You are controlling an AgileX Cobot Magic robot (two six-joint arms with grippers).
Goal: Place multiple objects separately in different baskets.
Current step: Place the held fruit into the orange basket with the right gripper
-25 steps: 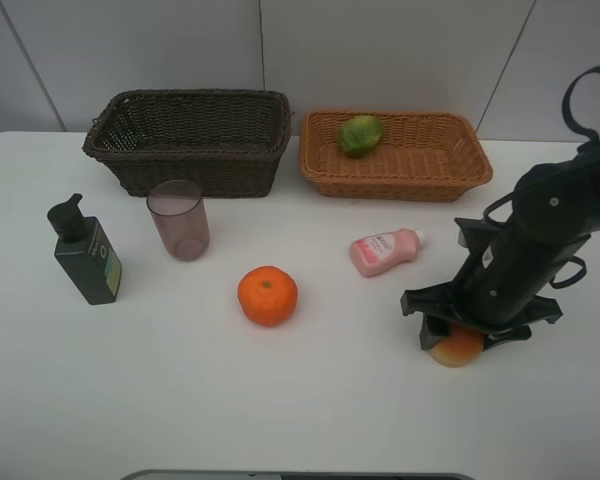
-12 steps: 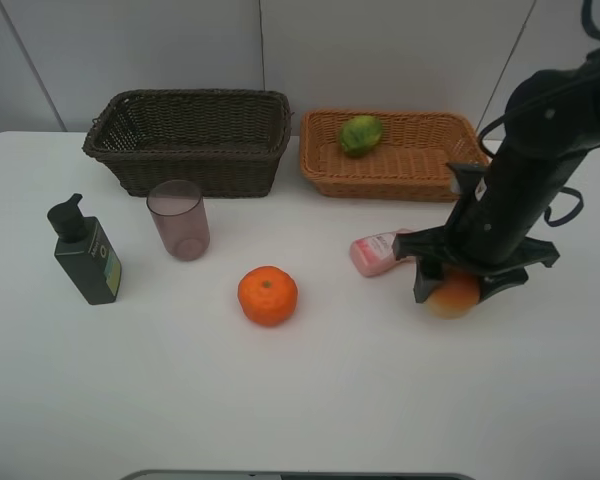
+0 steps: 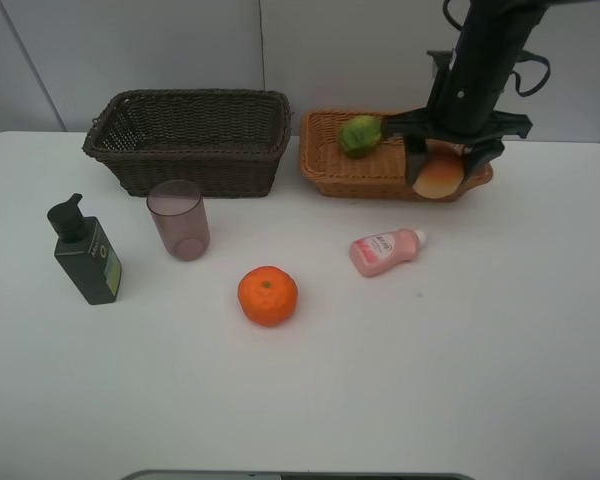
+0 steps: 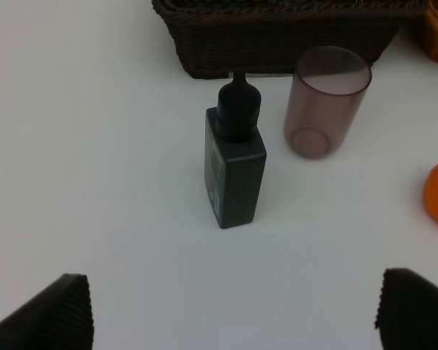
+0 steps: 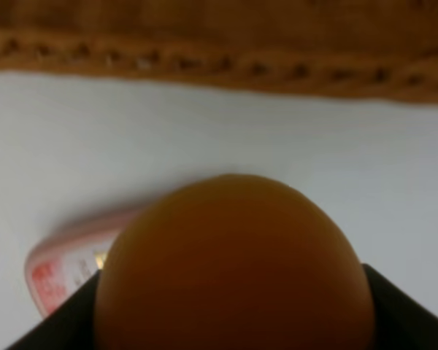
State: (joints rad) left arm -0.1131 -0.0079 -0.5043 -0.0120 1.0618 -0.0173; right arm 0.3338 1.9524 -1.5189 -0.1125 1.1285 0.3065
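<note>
Red-yellow apple-like fruit (image 3: pixel 439 178), clamped in the right tool (image 3: pixel 446 163), lifted from the white surface (image 3: pixel 380 380) to the orange-tan wicker basket (image 3: pixel 330 183); left tool (image 4: pixel 233 310) gapes empty.

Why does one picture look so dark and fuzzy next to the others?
Right wrist view: the fruit is very close to the lens, shaded and out of focus, the tan basket rim soft. Exterior high view: even light, crisp. Left wrist view: pump bottle fairly sharp, table washed out.
</note>
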